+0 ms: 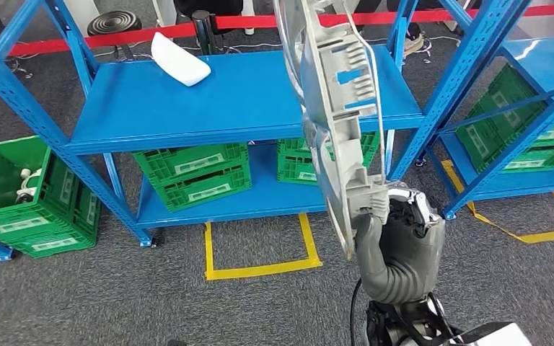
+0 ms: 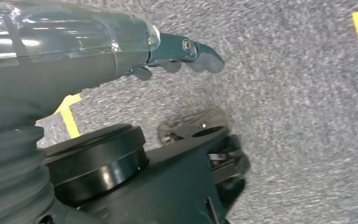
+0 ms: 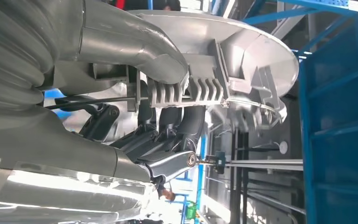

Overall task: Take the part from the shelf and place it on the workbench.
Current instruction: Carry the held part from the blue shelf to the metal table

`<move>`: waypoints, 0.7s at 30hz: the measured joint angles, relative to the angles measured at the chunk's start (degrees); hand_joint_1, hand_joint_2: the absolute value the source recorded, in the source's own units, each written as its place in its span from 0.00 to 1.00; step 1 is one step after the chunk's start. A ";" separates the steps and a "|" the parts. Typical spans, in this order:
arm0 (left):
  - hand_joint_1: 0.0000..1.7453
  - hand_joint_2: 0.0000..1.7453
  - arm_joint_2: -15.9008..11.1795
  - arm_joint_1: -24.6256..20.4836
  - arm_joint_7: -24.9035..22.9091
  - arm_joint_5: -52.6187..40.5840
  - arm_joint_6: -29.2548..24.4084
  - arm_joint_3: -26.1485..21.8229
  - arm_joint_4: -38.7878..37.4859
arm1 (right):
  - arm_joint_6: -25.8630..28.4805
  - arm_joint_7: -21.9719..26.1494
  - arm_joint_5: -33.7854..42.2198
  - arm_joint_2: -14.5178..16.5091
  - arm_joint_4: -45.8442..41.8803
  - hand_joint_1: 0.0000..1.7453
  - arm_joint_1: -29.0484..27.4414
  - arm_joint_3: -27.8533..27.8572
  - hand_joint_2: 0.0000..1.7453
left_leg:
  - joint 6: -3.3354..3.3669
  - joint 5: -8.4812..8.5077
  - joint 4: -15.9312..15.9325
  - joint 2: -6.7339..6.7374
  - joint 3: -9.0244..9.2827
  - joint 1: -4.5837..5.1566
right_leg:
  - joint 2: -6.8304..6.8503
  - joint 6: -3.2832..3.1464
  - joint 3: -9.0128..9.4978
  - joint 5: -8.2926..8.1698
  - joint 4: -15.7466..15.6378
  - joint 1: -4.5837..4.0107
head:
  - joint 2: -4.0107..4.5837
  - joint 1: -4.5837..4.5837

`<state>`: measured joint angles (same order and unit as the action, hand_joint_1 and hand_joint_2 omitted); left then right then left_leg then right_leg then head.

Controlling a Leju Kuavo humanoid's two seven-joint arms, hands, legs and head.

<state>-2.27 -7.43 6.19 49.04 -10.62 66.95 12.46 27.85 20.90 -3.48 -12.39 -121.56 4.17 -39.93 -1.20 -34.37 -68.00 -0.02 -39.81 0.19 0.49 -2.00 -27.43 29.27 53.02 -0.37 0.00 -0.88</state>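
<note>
A long grey plastic part (image 1: 335, 108) with ribs and openings stands almost upright in front of the blue shelf (image 1: 137, 108). My right hand (image 1: 397, 238) grips its lower end, thumb and fingers wrapped around the ribbed edge. The right wrist view shows the same part (image 3: 242, 56) close up, with my dark fingers (image 3: 177, 126) curled under it. A white curved part (image 1: 179, 60) lies on the shelf's top level at the back left. My left hand (image 2: 186, 53) hangs over the grey carpet with its fingers apart and nothing in it.
Green crates (image 1: 195, 173) sit on the shelf's lower level, and another green crate (image 1: 29, 198) stands on the floor at left. A second blue rack (image 1: 526, 122) with green crates is at right. Yellow tape (image 1: 260, 268) marks the carpet. A red barrier band (image 1: 101, 37) runs behind.
</note>
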 joint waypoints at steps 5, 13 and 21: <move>0.00 1.00 0.02 0.01 0.03 -0.04 0.03 0.00 0.01 | -0.05 0.22 -0.35 0.17 0.55 1.00 -0.16 0.03 1.00 | -0.92 3.55 0.89 1.29 4.88 -0.67 | 0.58 0.68 -3.26 -1.43 1.68 0.25 | 0.00 1.15; 0.00 1.00 0.95 -0.25 0.48 -0.55 -0.30 0.00 0.02 | -0.22 0.45 -0.66 -0.11 0.47 1.00 -0.23 0.51 1.00 | 2.21 3.62 10.94 1.11 9.77 -0.50 | 1.32 2.93 -6.31 1.88 7.86 0.21 | 0.00 1.07; 0.00 1.00 1.42 0.11 0.42 -0.71 -0.32 0.00 0.02 | -0.26 0.46 -0.67 -0.49 0.48 1.00 -0.30 0.57 1.00 | 2.55 5.03 10.84 -3.46 8.64 0.27 | -2.61 1.48 -4.70 1.73 9.77 0.21 | 0.00 -0.80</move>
<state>-0.85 -7.33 6.60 48.33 -10.95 66.95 12.48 27.58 21.35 -4.15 -12.88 -121.08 3.87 -39.35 1.35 -29.34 -57.16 -3.47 -31.17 0.47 -2.12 -0.52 -32.13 31.01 62.79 -0.16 0.00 -1.68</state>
